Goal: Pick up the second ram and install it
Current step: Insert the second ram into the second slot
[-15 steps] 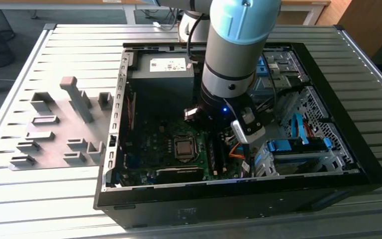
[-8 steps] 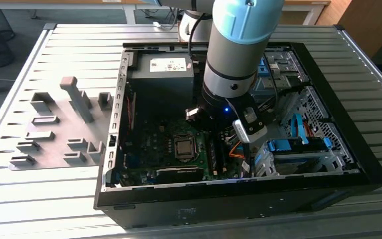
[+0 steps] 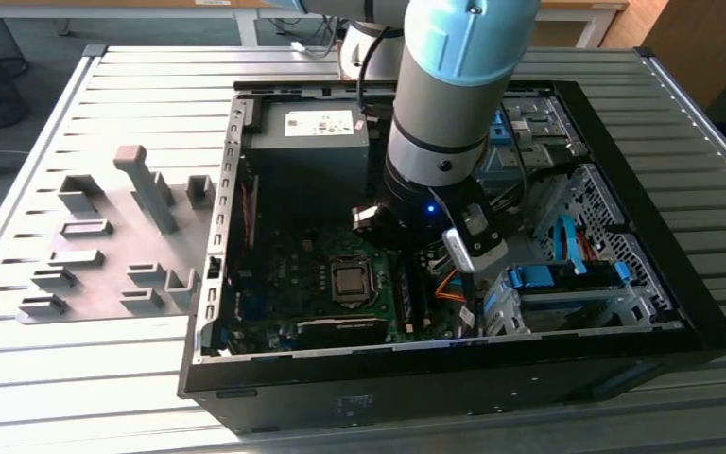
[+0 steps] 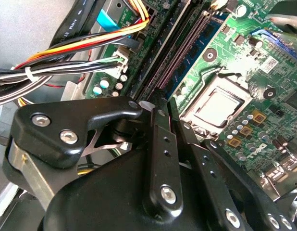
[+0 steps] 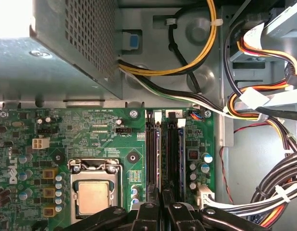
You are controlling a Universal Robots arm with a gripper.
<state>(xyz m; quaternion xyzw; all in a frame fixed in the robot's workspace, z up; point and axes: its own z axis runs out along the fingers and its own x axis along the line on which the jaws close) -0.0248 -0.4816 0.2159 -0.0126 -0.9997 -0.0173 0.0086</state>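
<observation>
In both wrist views my gripper (image 4: 168, 108) (image 5: 163, 195) has its black fingers drawn close together over the two long black memory sockets of the green motherboard (image 5: 100, 130). A thin dark board seen edge-on, the second ram (image 5: 157, 154) (image 4: 170, 62), runs along the socket line from between the fingers. I cannot tell whether it is fully seated. In the exterior view the arm's wrist (image 3: 445, 170) reaches down into the open computer case (image 3: 665, 312) and hides the fingers.
The silver processor socket (image 5: 93, 195) (image 3: 351, 281) lies beside the memory sockets. Cable bundles (image 5: 264, 192) hang on the other side. The power supply box (image 3: 306, 142) fills the case's far end. A grey tray (image 3: 98, 274) with blocks lies at the exterior view's left.
</observation>
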